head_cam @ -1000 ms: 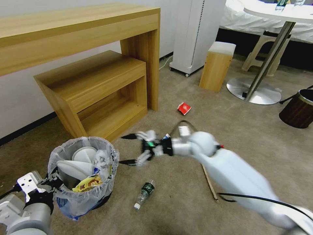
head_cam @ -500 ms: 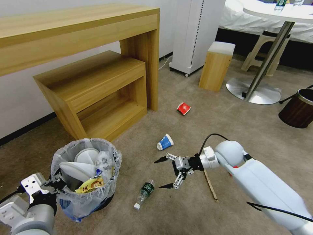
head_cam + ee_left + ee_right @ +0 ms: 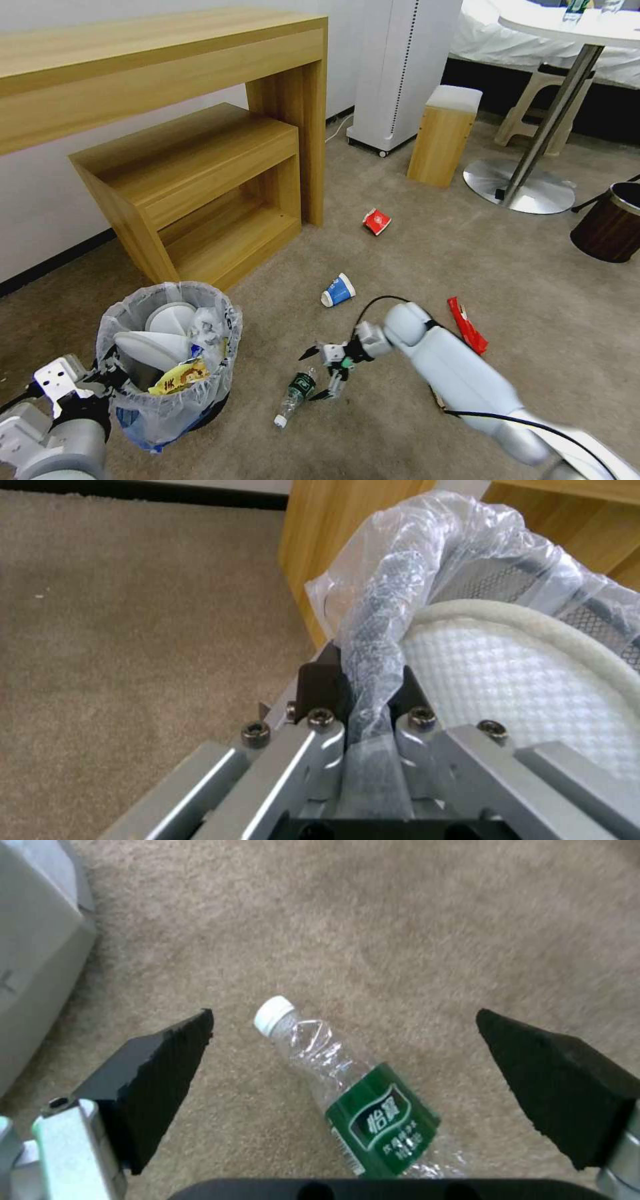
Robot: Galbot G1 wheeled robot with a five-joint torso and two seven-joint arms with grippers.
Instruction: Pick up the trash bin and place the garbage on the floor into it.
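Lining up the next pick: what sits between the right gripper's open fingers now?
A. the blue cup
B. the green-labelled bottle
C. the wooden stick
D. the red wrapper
B. The right wrist view shows the bottle lying on the carpet between the open fingers of the right gripper, untouched.

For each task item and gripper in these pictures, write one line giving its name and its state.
trash bin: upright, part filled, rim clamped.
left gripper: shut on the bin's bagged rim.
right gripper: open, hovering over the bottle.
bottle: capped, crumpled, lying on the carpet.
blue cup: tipped on its side.
red cup: on its side.
red wrapper: lying flat.
white slipper: inside the bin.
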